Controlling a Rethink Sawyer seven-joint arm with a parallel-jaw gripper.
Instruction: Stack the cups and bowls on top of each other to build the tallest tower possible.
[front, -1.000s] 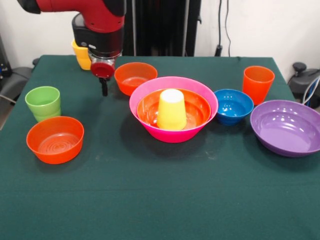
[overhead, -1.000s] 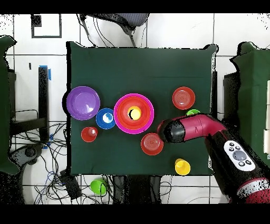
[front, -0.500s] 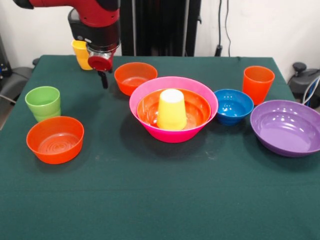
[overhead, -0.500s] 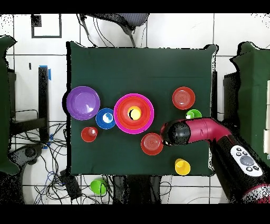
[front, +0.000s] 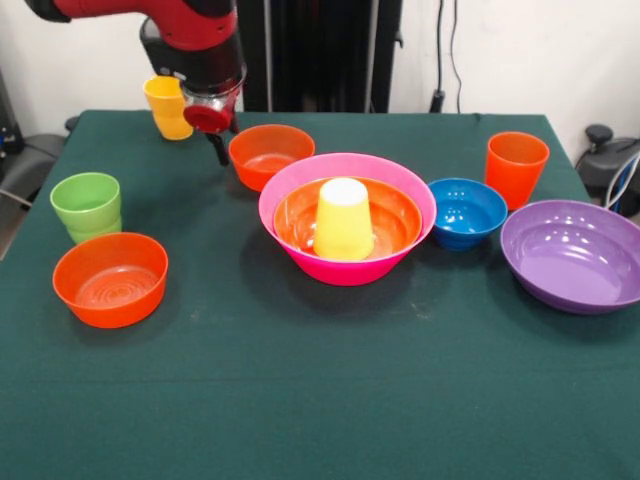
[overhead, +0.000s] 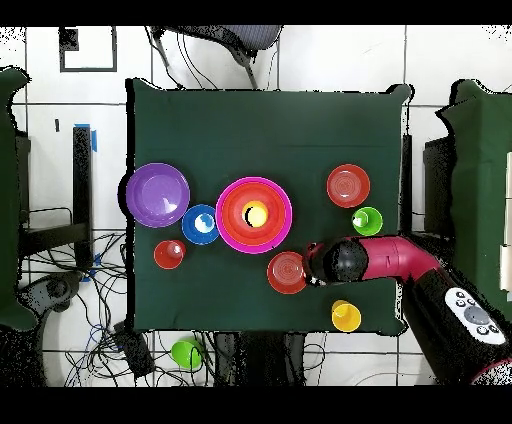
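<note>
Arm shifted toward the far-side small orange bowl; your objects did not move.

In your front view the gripper (front: 218, 150) has moved a little way back, and now hangs just beside the rim of the small orange bowl (front: 270, 153), between it and the upright yellow cup (front: 167, 107). That cup, partly hidden before, is now mostly uncovered. Overhead, the arm (overhead: 385, 262) has swung down-frame, uncovering the green cup (overhead: 367, 219), and its head now meets the small orange bowl's (overhead: 287, 272) edge.
</note>
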